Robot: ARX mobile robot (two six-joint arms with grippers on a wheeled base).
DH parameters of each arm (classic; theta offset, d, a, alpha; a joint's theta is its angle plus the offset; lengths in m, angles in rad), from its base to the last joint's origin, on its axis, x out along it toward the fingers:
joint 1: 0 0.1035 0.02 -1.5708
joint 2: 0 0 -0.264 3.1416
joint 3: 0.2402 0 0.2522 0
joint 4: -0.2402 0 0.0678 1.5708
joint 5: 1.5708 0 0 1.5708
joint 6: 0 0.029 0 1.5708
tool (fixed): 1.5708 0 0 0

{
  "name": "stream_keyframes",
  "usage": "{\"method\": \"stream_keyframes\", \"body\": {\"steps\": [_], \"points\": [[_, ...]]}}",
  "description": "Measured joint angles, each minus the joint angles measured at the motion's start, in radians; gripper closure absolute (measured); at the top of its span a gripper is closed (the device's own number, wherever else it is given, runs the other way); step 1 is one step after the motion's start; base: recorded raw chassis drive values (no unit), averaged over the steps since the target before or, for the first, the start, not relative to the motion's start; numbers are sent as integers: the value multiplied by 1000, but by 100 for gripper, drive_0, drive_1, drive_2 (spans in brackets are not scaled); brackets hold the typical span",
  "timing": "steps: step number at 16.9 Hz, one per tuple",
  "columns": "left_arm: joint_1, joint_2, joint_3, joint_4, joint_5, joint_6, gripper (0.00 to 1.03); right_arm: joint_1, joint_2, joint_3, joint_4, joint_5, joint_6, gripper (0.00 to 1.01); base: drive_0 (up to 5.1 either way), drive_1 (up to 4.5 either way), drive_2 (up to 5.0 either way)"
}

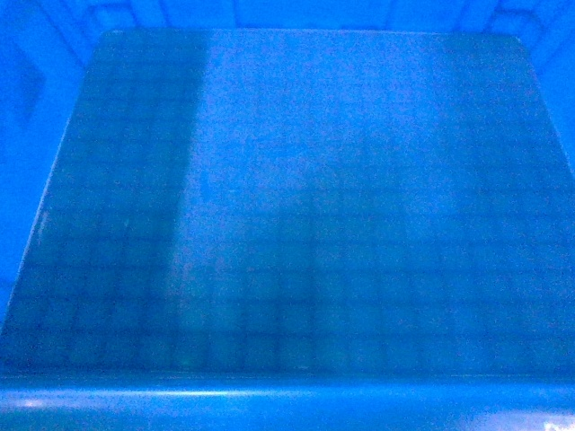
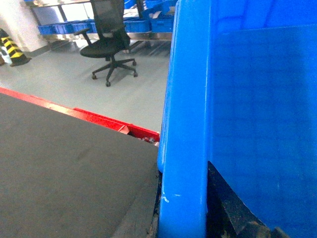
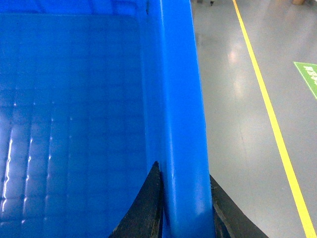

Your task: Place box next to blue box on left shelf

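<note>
Box (image 1: 305,215) clamped at opposite rims by left gripper (image 2: 183,218) and right gripper (image 3: 184,218), fingers closed astride; recommend level carry, equal grip.

All 3 views close—box (image 1: 296,206) shared.

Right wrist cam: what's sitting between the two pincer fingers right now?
The box's thick right rim wall runs straight between the right pincer's fingers, one finger inside, one outside. Nothing else shows there in the right wrist view.
</note>
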Motion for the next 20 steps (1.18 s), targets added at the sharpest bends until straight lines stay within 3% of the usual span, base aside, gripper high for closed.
{"method": "stream_keyframes", "body": {"steps": [20], "points": [[-5,-5,0,-1,-3,1,87,0,-2,0,-4,4,0,88,-162,-162,-162]]}}
